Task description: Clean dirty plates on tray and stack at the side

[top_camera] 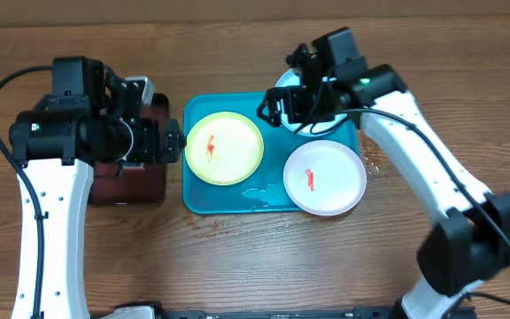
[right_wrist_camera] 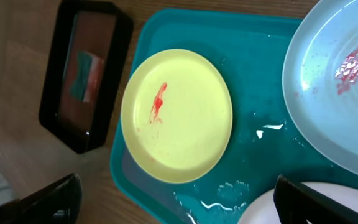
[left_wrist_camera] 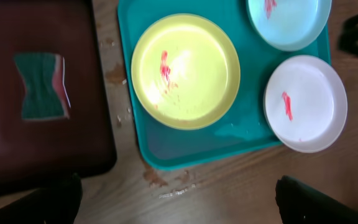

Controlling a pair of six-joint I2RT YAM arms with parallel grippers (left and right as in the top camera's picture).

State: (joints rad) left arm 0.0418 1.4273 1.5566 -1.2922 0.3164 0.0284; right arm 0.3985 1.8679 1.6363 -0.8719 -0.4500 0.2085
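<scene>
The turquoise tray (top_camera: 273,173) lies mid-table. On it are a yellow-green plate (top_camera: 224,148) with a red smear and a white plate (top_camera: 324,177) with a red smear, overhanging the tray's right rim. The pale cyan plate (top_camera: 284,81) at the tray's far right corner is mostly hidden under my right gripper (top_camera: 274,108). In the right wrist view the cyan plate (right_wrist_camera: 334,81) shows a red smear. My right gripper (right_wrist_camera: 179,202) is open and empty above the tray (right_wrist_camera: 260,162). My left gripper (left_wrist_camera: 179,199) is open and empty in the air by the tray's left edge.
A black tray with a dark red inside (top_camera: 131,182) lies left of the turquoise tray and holds a green and red sponge (left_wrist_camera: 41,85). Water puddles sit on the turquoise tray (right_wrist_camera: 272,127). Wet marks spot the wood by its near corner (left_wrist_camera: 166,180).
</scene>
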